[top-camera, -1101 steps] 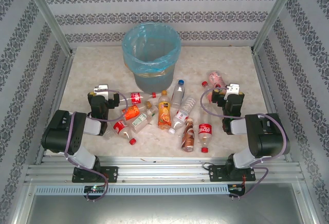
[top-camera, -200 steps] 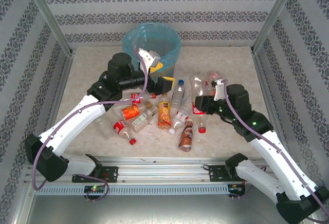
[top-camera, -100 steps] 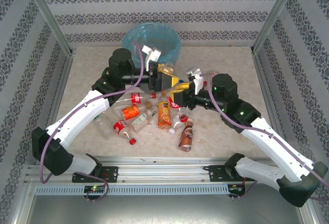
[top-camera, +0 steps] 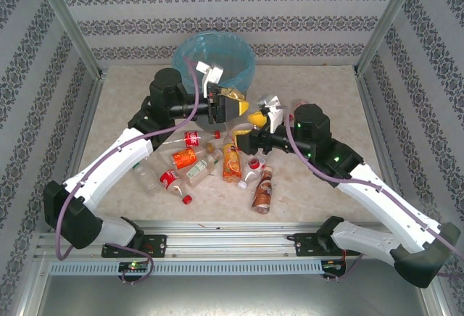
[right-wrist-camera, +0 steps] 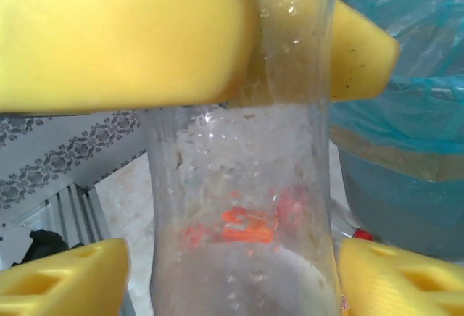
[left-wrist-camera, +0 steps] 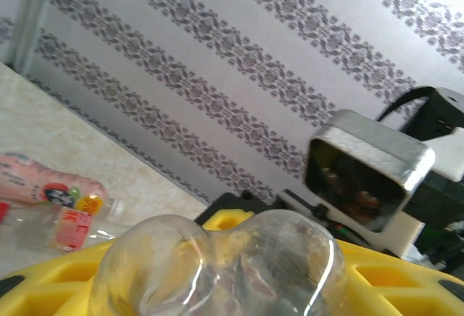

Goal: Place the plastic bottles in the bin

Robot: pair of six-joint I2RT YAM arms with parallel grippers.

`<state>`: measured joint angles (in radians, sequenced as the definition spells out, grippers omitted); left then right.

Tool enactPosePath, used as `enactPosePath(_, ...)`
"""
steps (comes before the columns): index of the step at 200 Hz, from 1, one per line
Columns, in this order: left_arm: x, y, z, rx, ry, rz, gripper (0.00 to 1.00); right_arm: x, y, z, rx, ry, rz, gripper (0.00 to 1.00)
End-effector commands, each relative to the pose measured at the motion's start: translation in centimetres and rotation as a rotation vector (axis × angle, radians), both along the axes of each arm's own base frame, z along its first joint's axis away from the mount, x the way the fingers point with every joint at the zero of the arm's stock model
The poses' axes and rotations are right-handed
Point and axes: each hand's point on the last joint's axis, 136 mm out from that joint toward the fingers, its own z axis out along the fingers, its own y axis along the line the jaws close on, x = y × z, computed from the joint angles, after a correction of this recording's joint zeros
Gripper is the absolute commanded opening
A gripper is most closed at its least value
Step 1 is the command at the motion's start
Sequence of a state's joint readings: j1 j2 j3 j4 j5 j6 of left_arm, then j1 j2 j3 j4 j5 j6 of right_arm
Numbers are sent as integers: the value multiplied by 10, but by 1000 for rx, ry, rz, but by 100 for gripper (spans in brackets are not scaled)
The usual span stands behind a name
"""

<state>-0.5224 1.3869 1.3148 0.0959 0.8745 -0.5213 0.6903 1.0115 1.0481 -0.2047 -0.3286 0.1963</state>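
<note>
Your left gripper point(top-camera: 232, 104) pinches a clear plastic bottle point(right-wrist-camera: 239, 185) just beside the bin point(top-camera: 243, 62), your right gripper point(right-wrist-camera: 232, 287) wide around it; that pinch on slick plastic may slip, dropping it outside

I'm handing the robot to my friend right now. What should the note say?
Left pincer: shut on a clear bottle, held up just in front of the bin.
Right pincer: open, with a finger on either side of the same bottle's lower part, not squeezing it.
Bin: at the far middle of the table. I cannot tell whether any bottle is inside.
Other plastic bottles: about eight in a heap between the arms.
Done: one bottle is lifted off the table.
Left: probably back the right pincer away, drop this bottle in the bin, then clear the heap.
</note>
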Motion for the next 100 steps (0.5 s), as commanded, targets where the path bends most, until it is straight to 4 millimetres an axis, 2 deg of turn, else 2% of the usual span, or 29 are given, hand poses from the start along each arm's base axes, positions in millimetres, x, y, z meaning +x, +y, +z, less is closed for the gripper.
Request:
enactPosePath(1,16,26,50,-8,-157,157,45,3,-18,51,50,-165,-96,85)
enactPosePath(32,58,71,90,98,-276,466,45,8,-53,74,50,-288,-263,86)
enactPosePath(56,93,108,115,150,-342,704,42,9,-78,74,49,-356,-376,86)
enactPosePath(79,127,123,130,149,-382,805,41,8,-91,71,37,-382,-429,86)
enactPosePath(100,168,122,123,169,-389,836,40,6,-93,71,36,-388,-433,86)
